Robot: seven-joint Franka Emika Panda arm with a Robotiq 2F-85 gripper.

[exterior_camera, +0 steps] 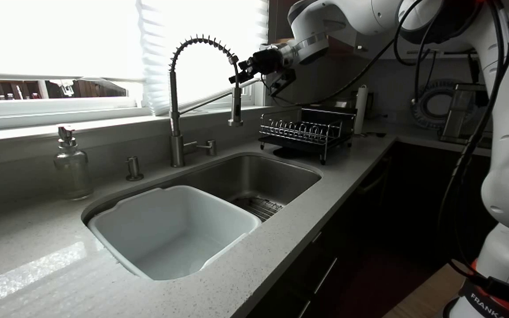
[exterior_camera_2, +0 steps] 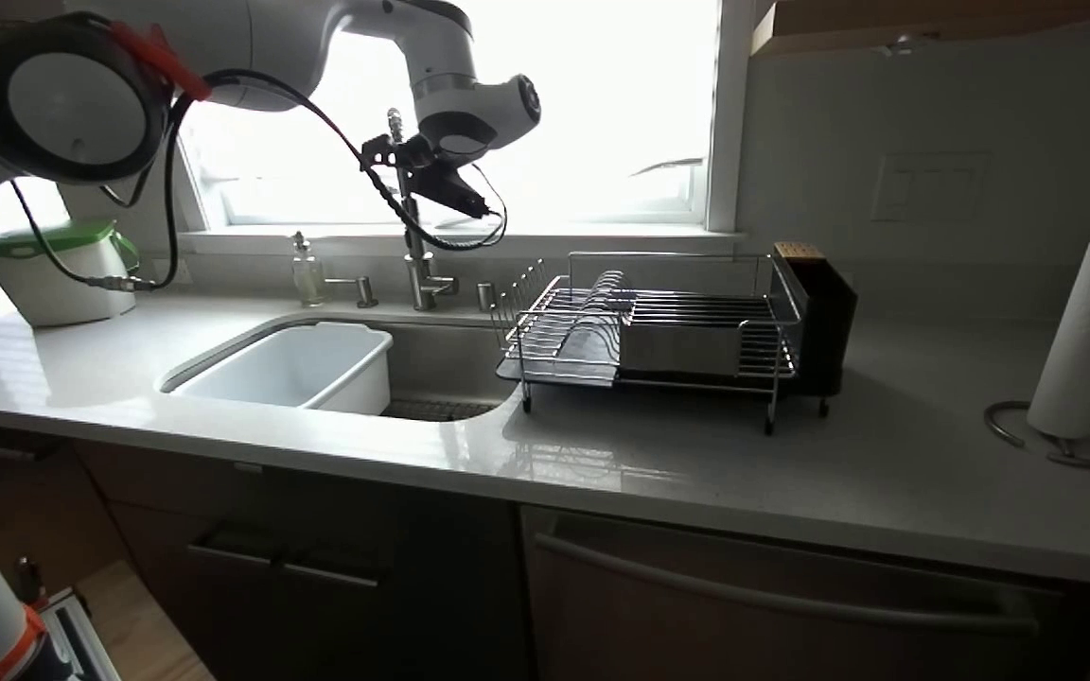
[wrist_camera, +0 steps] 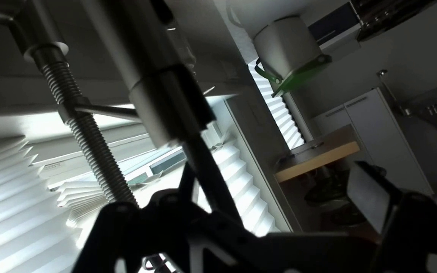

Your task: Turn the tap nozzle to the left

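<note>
Bright light from the window (exterior_camera_2: 592,104) lay behind a dim kitchen, with a pale table (exterior_camera: 29,229) running below it. Set into the table was a steel sink (exterior_camera: 276,176), a white basin (exterior_camera: 148,216) in its left part; a dish rack (exterior_camera_2: 677,350) stood to the right.

The tap nozzle (exterior_camera: 236,106) hung mouth down at the end of an arched spring neck (exterior_camera: 201,39), to the right of its upright post (exterior_camera: 176,148) and higher than the sink. The end effector (exterior_camera: 237,73) was just above the nozzle with its jaws apart. The wrist view showed the slim hose (wrist_camera: 212,180) passing between the fingers (wrist_camera: 368,197), closer to one of them; whether it touched could not be told.

The nozzle looked like smooth metal, probably light, somewhat slippery and hardly fragile. Hose and coil would likely give and spring back, so a push up there might bend the neck before the base turned. Taking hold of the rigid nozzle body, or pressing on the stiff brace (exterior_camera: 206,102) reaching out from the post, would probably swing it left more surely. A downward tug could draw the nozzle from its holder; a slow, level sweep seemed wiser.
</note>
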